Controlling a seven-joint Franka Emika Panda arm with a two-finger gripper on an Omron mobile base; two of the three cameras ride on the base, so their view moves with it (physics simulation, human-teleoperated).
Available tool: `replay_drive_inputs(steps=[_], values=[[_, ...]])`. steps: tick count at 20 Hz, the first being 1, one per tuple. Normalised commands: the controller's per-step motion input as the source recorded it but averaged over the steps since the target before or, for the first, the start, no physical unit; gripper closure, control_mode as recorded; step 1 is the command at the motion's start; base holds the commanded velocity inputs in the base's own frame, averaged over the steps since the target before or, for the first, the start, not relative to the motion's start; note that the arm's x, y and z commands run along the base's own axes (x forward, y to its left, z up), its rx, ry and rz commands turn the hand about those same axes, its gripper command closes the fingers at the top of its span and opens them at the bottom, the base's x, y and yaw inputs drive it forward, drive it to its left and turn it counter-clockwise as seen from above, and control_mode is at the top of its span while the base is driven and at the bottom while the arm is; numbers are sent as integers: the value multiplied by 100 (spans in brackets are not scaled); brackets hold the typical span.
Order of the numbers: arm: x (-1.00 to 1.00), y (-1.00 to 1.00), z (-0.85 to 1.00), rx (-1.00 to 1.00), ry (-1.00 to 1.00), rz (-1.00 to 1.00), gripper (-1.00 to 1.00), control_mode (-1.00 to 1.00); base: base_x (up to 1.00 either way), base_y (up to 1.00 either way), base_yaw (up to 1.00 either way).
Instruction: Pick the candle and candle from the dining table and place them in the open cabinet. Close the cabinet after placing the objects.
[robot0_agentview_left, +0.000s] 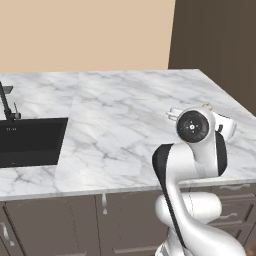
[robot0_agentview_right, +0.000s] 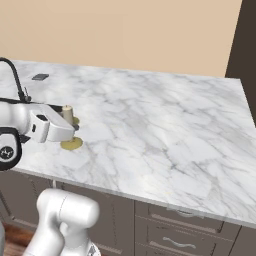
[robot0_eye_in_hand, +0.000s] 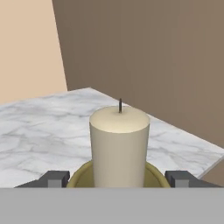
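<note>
A beige candle (robot0_eye_in_hand: 119, 148) with a short dark wick stands upright on a round olive-yellow dish (robot0_eye_in_hand: 76, 177), close in front of the hand. My gripper (robot0_eye_in_hand: 117, 178) is open, its two fingertips (robot0_eye_in_hand: 54, 178) set wide apart on either side of the dish. From the right base, the candle top (robot0_agentview_right: 66, 113) rises behind the level hand (robot0_agentview_right: 74, 132), and the dish (robot0_agentview_right: 71, 144) lies on the white marble slab (robot0_agentview_right: 165, 125) near its front edge. The candle tip (robot0_agentview_left: 207, 106) peeks over the wrist. The paler candle and the open cabinet are out of view.
A black sink (robot0_agentview_left: 30, 140) with a dark faucet (robot0_agentview_left: 6, 102) is sunk into the slab's left end. A small dark flat item (robot0_agentview_right: 40, 77) lies by the faucet. A tall dark brown panel (robot0_agentview_left: 215, 40) stands at the far right. Silver-handled drawers (robot0_agentview_right: 175, 242) sit under the front edge.
</note>
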Motion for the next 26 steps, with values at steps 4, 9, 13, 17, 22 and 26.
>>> replay_drive_inputs(steps=[4,9,13,17,22,26], values=[[0,2,0,0,0,0,100,-100,0,0,0],[0,0,0,0,0,0,100,-100,0,0,0],[0,0,0,0,0,0,100,-100,0,0,0],[0,0,0,0,0,0,100,-100,0,0,0],[0,0,0,0,0,0,100,100,0,0,0],[0,0,0,0,0,0,100,100,0,0,0]])
